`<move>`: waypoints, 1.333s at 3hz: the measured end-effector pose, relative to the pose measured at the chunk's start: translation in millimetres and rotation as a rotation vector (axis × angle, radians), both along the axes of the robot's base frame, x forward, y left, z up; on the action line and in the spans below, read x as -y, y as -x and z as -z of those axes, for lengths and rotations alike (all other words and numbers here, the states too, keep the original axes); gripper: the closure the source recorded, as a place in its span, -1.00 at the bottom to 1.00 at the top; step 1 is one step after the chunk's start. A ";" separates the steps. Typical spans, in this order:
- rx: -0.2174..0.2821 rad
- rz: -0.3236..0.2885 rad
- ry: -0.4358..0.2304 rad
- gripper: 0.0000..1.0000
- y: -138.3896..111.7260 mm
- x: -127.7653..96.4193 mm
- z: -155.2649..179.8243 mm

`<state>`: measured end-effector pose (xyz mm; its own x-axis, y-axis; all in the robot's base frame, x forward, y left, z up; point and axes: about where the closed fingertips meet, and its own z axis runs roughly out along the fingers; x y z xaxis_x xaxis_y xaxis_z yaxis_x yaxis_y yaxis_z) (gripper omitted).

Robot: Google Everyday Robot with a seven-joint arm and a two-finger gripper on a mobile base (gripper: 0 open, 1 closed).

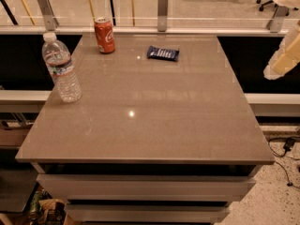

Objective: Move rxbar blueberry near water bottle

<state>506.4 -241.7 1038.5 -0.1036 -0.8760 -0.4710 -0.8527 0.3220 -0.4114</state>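
Note:
The rxbar blueberry (163,53), a small dark blue wrapper, lies flat at the back of the grey table, right of centre. The water bottle (61,67), clear with a white cap and a label band, stands upright near the table's left edge. My gripper (284,56) shows only as a pale shape at the right edge of the camera view. It is off the table's right side, well away from the bar and holding nothing that I can see.
A red soda can (104,35) stands upright at the back left, between the bottle and the bar. The grey table (140,121) has a glass railing with metal posts (162,11) behind it. Drawers sit below the front edge.

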 end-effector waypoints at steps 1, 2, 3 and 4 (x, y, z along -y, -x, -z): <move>0.017 -0.007 -0.057 -1.00 -17.9 3.3 -1.4; 0.007 0.007 -0.107 -1.00 -39.0 8.0 3.3; -0.015 0.049 -0.108 -1.00 -57.9 8.5 12.5; -0.041 0.136 -0.039 -1.00 -75.5 4.8 27.6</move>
<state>581.9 -246.5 1010.9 -0.2397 -0.8337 -0.4974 -0.8161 0.4505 -0.3619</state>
